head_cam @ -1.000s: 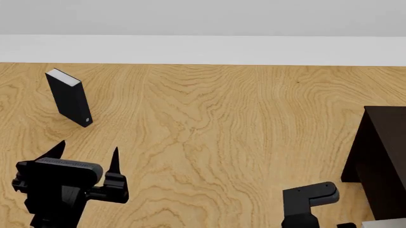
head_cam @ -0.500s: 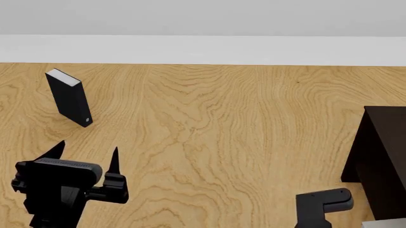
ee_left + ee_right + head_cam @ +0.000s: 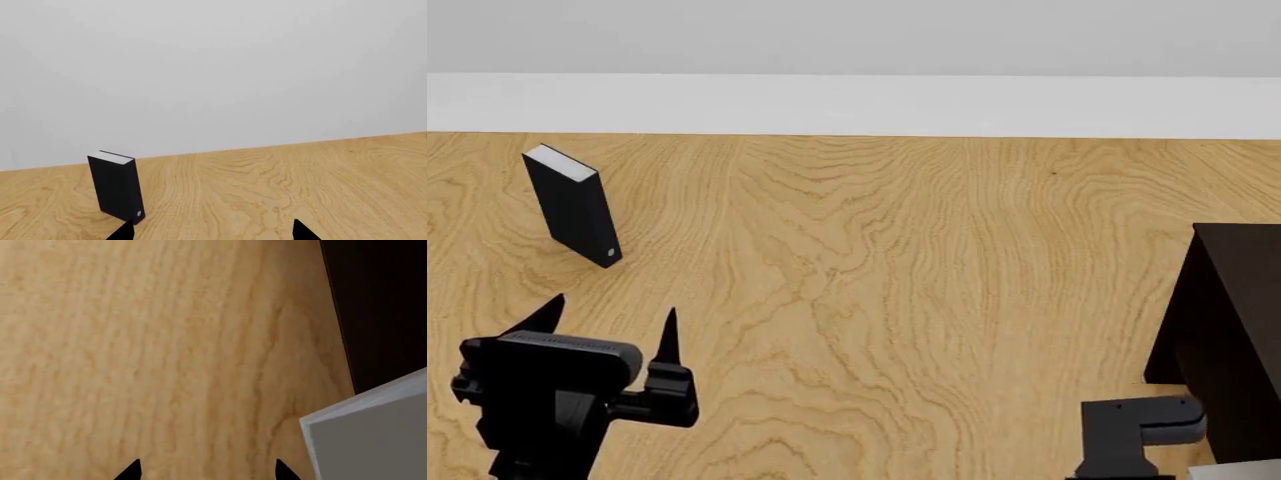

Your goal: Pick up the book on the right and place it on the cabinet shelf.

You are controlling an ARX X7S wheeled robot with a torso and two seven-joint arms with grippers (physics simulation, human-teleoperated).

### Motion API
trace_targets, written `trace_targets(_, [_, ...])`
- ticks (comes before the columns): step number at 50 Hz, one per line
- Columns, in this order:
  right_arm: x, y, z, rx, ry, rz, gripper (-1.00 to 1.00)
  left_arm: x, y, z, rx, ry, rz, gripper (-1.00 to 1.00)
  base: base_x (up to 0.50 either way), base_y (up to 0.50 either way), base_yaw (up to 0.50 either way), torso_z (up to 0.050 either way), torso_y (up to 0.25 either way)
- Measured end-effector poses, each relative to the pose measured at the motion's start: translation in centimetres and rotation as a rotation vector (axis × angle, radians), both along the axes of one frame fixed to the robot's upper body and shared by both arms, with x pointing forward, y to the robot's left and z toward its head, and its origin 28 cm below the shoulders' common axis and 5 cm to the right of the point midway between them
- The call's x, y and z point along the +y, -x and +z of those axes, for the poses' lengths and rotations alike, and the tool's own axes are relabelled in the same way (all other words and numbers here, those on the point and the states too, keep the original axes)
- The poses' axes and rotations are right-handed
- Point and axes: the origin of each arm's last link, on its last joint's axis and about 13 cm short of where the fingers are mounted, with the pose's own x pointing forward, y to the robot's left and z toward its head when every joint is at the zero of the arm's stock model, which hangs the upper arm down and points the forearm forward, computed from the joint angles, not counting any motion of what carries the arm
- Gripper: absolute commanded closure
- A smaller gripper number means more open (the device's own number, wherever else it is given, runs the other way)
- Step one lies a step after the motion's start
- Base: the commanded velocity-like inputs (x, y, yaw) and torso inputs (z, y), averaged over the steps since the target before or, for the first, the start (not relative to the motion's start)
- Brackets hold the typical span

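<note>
The light-grey book (image 3: pixel 373 437) with a whitish edge fills a corner of the right wrist view, beside the very dark cabinet (image 3: pixel 380 305). In the head view only a pale sliver of the book (image 3: pixel 1236 471) shows at the bottom right, below the cabinet (image 3: pixel 1236 340); I cannot make out its shelf board. My right gripper (image 3: pixel 207 471) is open over bare floor, a short way from the book, with nothing between its fingertips. A grey link of the right arm (image 3: pixel 1134 425) shows just left of the cabinet. My left gripper (image 3: pixel 611 320) is open and holds nothing at the lower left.
A black book (image 3: pixel 574 205) stands upright on the wooden floor (image 3: pixel 894 280) at the far left, ahead of the left gripper (image 3: pixel 213 232); the left wrist view shows the black book (image 3: pixel 117 187) too. A white wall (image 3: pixel 854 100) bounds the floor at the back.
The right arm has slid to the right along the head view's lower edge, closer to the cabinet. The left arm and the black book have not moved.
</note>
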Motion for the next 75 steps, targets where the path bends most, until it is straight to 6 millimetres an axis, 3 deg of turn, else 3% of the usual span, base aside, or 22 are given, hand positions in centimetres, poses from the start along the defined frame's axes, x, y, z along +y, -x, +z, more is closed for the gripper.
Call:
trace_targets(16, [-0.1, -1.1, -0.2, -0.015, -0.039, -0.055, -1.00, 0.1, 0.0, 0.0, -0.002, 0.001, 0.002, -1.00, 0.00, 0.00, 0.00, 0.000, 0.000])
trace_targets(28, [-0.8, -1.2, -0.3, -0.059, 0.015, -0.216, -1.00, 0.1, -0.1, -0.1, -0.001, -0.001, 0.003, -1.00, 0.00, 0.00, -0.01, 0.000, 0.000])
trace_targets(44, [-0.5, -2.0, 0.2, -0.137, -0.071, -0.381, -1.00, 0.2, -0.1, -0.2, -0.002, -0.001, 0.005, -1.00, 0.00, 0.00, -0.01, 0.000, 0.000])
trace_targets(56, [-0.2, -1.1, -0.8, -0.065, 0.057, -0.201, -1.00, 0.2, -0.1, -0.2, -0.003, 0.001, 0.007, -1.00, 0.00, 0.00, 0.00, 0.000, 0.000])
trace_targets(75, [0.7, -2.2, 0.0, -0.092, 0.176, 0.105, -1.00, 0.1, 0.2, 0.3, -0.008, 0.006, 0.008, -1.00, 0.00, 0.00, 0.00, 0.000, 0.000])
